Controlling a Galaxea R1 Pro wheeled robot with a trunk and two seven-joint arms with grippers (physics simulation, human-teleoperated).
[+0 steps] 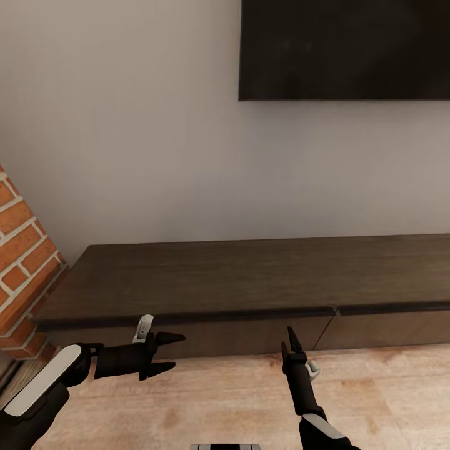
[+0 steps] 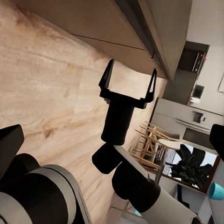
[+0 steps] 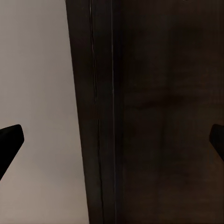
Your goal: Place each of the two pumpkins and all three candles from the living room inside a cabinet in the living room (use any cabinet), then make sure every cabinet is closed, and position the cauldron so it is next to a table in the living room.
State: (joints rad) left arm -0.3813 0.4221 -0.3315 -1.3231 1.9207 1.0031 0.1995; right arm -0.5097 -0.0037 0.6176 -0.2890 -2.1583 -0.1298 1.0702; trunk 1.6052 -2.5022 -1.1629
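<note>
Hands, left (image 1: 172, 354) & right (image 1: 289, 341), both spread wide, empty, just short of cabinet (image 1: 250, 281) front edge.

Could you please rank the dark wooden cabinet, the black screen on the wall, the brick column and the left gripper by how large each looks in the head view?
1. Long, low, dark brown wooden cabinet.
2. Flat black wall-mounted screen, cut off by the frame.
3. Red brick column, also cut off.
4. Black two-fingered left gripper, smallest despite being nearest the camera.

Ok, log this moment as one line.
facing cabinet | drawers shut | left gripper open, empty | right gripper open, empty | above wood floor
</note>
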